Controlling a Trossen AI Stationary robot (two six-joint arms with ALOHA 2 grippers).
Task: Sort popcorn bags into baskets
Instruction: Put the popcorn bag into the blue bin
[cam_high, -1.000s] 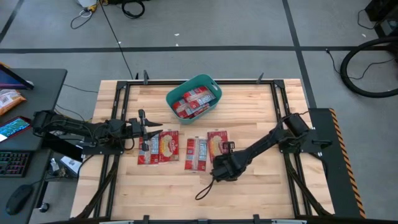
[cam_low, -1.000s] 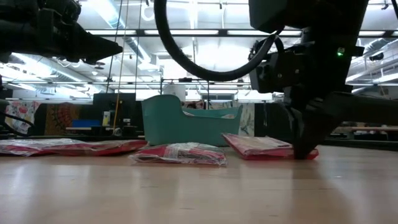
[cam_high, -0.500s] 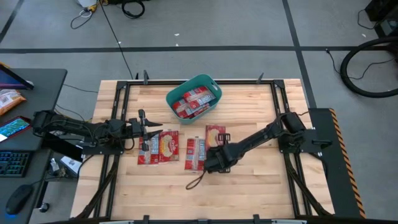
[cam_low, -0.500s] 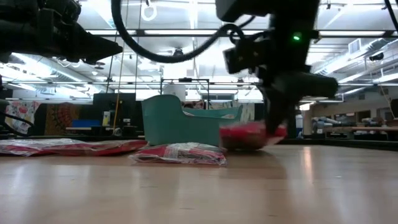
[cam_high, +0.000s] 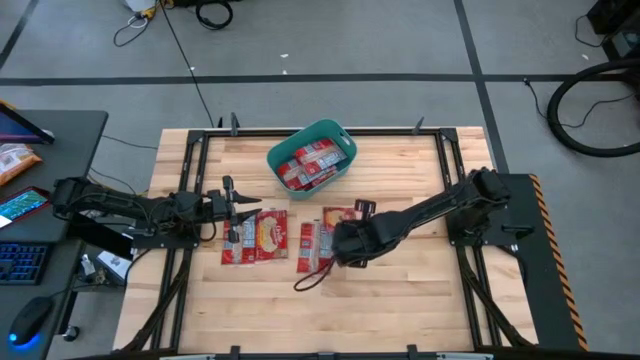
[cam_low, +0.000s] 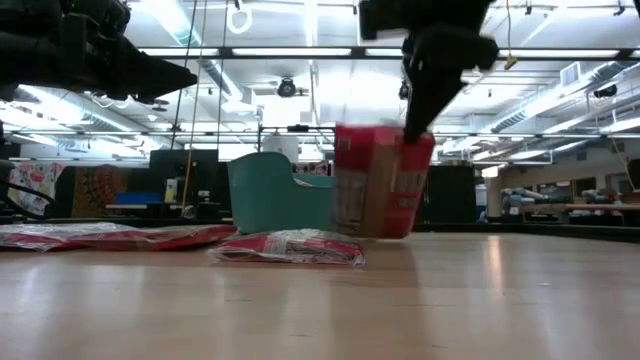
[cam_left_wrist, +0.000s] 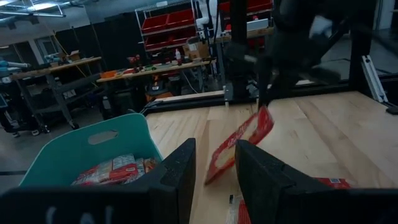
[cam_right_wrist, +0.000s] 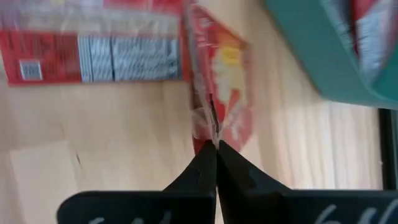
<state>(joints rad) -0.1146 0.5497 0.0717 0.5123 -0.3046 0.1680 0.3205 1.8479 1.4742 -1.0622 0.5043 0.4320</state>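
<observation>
A robotics lab or workshop. The wooden table (cam_high: 400, 290) sits in a black metal frame on grey floor marked with dark tape, cables (cam_high: 590, 95) lying about. Beyond the left gripper (cam_left_wrist: 214, 180) stand shelves of red bins (cam_left_wrist: 163, 22) and cluttered workbenches (cam_left_wrist: 143, 71); strip lights (cam_low: 300, 52) hang overhead.
</observation>
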